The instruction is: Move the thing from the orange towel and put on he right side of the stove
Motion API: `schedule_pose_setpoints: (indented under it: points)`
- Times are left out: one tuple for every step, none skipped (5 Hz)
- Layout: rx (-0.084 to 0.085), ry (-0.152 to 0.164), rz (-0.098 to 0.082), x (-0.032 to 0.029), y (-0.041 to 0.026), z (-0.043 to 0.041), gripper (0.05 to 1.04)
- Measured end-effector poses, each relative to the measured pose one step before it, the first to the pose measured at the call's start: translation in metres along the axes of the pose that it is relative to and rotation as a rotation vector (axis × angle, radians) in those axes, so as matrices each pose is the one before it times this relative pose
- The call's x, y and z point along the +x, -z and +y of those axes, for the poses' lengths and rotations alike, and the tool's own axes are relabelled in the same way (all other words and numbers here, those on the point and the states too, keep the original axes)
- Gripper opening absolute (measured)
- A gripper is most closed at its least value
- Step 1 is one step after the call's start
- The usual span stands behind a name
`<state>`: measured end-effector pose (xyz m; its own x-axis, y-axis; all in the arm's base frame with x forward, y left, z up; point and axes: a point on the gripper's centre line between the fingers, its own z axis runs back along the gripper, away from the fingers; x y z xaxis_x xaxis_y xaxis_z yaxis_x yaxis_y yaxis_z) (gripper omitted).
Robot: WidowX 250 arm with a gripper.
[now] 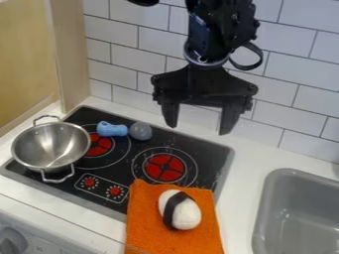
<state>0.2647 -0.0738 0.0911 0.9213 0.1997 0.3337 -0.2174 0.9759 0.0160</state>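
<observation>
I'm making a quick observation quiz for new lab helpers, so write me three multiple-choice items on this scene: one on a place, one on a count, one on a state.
1. Where is the white thing with the black band?
A) On the left burner of the stove
B) On the orange towel
C) In the sink

2. How many loop handles show on the metal pot?
A) Two
B) None
C) Four

3. How are the jaws of the gripper?
A) Shut with nothing between them
B) Shut on the white thing
C) Open and apart

Right letters:
1: B, the towel's cloth shows around the white thing.
2: A, one loop stands at the pot's far rim and one at its near rim.
3: C, a wide gap shows between the jaws, with the tiled wall behind.
</observation>
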Motion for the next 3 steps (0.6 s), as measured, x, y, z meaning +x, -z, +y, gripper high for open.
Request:
schedule_pose_setpoints:
  points:
    - [0.0273,0.0019,0.0410,-0.01250,0.00869,0.00562,0.999]
    - [0.0361,-0.1092,0.0116,-0.00836,-0.00028,-0.00175,0.999]
    - [0.0345,-0.1169,-0.0016,-0.01027,-0.00792,-0.00284,0.999]
